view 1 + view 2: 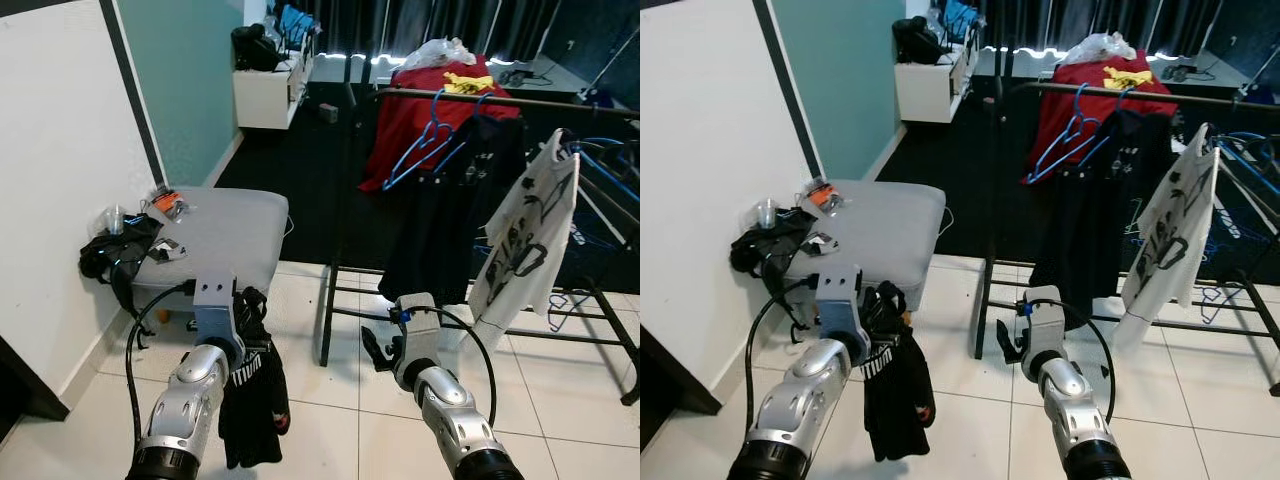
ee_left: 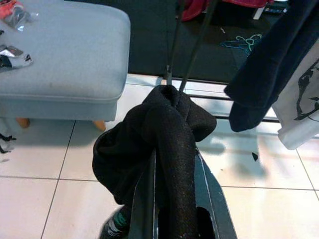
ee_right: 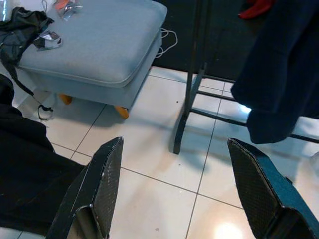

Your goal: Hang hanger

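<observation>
**Black garment in the claw, rail waiting ahead**

Head views first: the left claw point(image 1: 243, 312) is gripping a black garment point(image 1: 252, 395) that is dangling low over the white tiled floor point(image 1: 330, 410), near and left. Whether a hanger is sitting inside that cloth, I cannot tell. The right claw point(image 1: 378, 352) is hovering empty, low and pointing towards the rack. Farther off, the clothes rack point(image 1: 520, 102) is carrying blue hangers point(image 1: 425, 140), dark clothes and a white printed shirt point(image 1: 525, 235). A grey ottoman point(image 1: 225, 235) is sitting to the left.

Left wrist view: the fingers point(image 2: 209, 199) are clamping shut on the bunched black fabric, with the rack's base beyond.

Right wrist view: the fingers point(image 3: 102, 189) are spreading wide, holding nothing.

My read: the pickup is done; the carry to the rail and the hanging itself are all still left.
</observation>
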`<state>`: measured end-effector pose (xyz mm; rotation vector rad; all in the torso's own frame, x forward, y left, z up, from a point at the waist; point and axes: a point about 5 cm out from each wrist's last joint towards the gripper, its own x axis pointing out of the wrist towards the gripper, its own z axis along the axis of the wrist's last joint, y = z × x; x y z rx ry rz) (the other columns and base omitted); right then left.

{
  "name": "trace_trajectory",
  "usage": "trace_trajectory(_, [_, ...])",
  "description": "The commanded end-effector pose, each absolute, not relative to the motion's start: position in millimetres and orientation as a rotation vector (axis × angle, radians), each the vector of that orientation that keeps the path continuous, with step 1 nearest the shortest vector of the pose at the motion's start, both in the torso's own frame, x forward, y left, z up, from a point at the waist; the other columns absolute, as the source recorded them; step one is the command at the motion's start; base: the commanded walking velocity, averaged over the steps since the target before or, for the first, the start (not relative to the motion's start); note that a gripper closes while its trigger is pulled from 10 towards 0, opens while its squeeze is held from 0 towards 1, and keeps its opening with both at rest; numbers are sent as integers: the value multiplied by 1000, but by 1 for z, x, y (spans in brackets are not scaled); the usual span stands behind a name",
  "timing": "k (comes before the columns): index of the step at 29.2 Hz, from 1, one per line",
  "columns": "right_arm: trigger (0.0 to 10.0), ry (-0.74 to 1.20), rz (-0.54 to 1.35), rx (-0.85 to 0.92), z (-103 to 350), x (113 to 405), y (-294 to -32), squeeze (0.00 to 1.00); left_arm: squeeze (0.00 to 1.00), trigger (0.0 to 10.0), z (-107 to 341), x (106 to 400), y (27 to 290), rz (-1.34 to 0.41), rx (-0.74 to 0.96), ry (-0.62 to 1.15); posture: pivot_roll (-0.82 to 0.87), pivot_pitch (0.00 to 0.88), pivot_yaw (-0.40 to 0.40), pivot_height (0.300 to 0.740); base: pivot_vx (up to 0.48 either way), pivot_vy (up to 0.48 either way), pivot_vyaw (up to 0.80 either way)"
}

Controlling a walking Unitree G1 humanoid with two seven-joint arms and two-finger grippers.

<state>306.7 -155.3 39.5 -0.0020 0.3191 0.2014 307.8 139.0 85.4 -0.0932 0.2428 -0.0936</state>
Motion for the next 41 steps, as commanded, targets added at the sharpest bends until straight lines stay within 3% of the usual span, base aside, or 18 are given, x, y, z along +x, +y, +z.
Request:
trace_trajectory(1, [10000, 309, 205, -9, 44, 311, -154, 0, 0, 10000, 86, 310, 141, -102, -69, 235, 17, 0, -2, 740, 0, -420, 0])
trace_trajectory(5, [10000, 306, 209, -13, 45, 313, -154, 0, 0, 10000, 87, 311, 137, -125, -50, 236, 13, 0, -1, 740, 0, -480, 0])
trace_trajectory(11, [10000, 278, 194, -31, 50, 316, -157, 0, 0, 10000, 84, 312, 144, -80, -62, 261, 9, 0, -2, 740, 0, 0, 0])
trace_trajectory(22, [10000, 132, 229, -48, 74, 328, -157, 0, 0, 10000, 97, 324, 160, -106, 68, 213, 9, 0, -6, 740, 0, 0, 0])
trace_trajectory(23, [10000, 99, 325, -2, 82, 328, -156, 0, 0, 10000, 114, 325, 159, -233, 49, 115, 7, 0, -9, 740, 0, 0, 0])
trace_trajectory(26, [10000, 55, 473, 55, 92, 325, -158, 0, 0, 10000, 139, 324, 160, -386, 31, -21, 5, 0, -7, 740, 0, 0, 0])
trace_trajectory(32, [10000, 31, 599, 110, 101, 321, -167, 0, 0, 10000, 154, 320, 166, -522, 30, -103, 4, 0, -8, 740, 0, 0, 0])
trace_trajectory(33, [10000, 27, 642, 136, 104, 319, -170, 992, 0, 10000, 158, 317, 166, -572, 22, -120, 2, 0, -8, 740, 0, 0, 0])
trace_trajectory(41, [10000, -7, 751, 281, 115, 312, -176, 1000, 0, 10000, 167, 305, 164, -728, -32, -140, 5, 0, -7, 740, 0, 0, 0])
